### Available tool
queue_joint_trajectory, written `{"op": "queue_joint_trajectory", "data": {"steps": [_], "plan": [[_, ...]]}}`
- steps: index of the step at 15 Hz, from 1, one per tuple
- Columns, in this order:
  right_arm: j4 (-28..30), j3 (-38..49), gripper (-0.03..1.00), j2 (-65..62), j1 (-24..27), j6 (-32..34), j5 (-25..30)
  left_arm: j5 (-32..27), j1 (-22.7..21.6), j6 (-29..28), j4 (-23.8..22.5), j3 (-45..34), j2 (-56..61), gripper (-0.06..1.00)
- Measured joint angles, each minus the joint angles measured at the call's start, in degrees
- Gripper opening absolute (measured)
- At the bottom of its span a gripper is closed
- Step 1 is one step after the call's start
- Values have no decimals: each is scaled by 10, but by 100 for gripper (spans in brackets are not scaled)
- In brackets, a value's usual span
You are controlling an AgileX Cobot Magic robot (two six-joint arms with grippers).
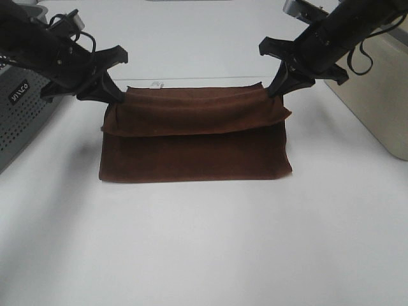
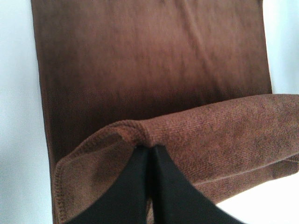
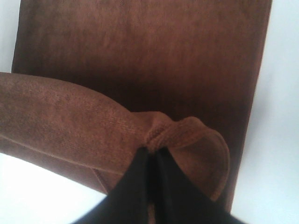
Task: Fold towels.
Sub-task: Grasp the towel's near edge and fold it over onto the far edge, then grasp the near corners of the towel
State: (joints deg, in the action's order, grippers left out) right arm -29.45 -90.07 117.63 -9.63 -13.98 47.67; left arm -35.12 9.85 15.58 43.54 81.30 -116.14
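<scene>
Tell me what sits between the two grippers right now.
Only the towel: its raised far edge runs from the left gripper to the right gripper, both pinching it. The exterior high view shows this.

A white table (image 1: 204, 255) is carrying a dark brown towel (image 1: 191, 159), which is lying flat in the middle with its long sides going from left to right, and a fold of it is standing up off the table along the far side. A small white tag (image 1: 155, 84) is sticking out at the towel's far edge. A gray box with little holes (image 1: 25, 108) is sitting at the left and a pale box (image 1: 382, 95) at the right, both apart from the towel.
</scene>
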Motion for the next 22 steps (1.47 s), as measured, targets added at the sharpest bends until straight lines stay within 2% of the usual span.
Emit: {"op": "queue_joint_trajectory", "data": {"steps": [4,7,10,11,12,13,14,15,16,18,20,22], "plan": [[48,-210,0,119,2,31,32,4,-7,-4,-9,161,-101,1],[69,-329,0,207,3,34,30,64,-7,-4,-9,241,-171,1],[69,-390,0,281,3,34,8,108,-7,-4,-9,296,-245,1],[69,-392,0,297,3,34,-4,108,-7,-4,-11,311,-262,5],[69,-392,2,305,3,34,-11,108,-7,-4,-11,322,-273,15],[69,-392,13,308,3,34,-15,108,-7,-3,-11,327,-278,31],[69,-393,32,309,3,34,-18,108,-7,-1,-11,328,-278,53],[73,-393,61,308,3,34,-14,108,-7,-1,-12,331,-278,80],[80,-394,78,305,3,34,0,103,-7,-1,-15,331,-276,90],[91,-398,89,289,3,30,42,80,-7,1,-54,331,-264,95],[99,-400,91,265,3,33,77,53,-7,0,-77,332,-245,95],[99,-400,91,244,3,50,125,-5,-7,-23,-87,333,-233,95]]}}
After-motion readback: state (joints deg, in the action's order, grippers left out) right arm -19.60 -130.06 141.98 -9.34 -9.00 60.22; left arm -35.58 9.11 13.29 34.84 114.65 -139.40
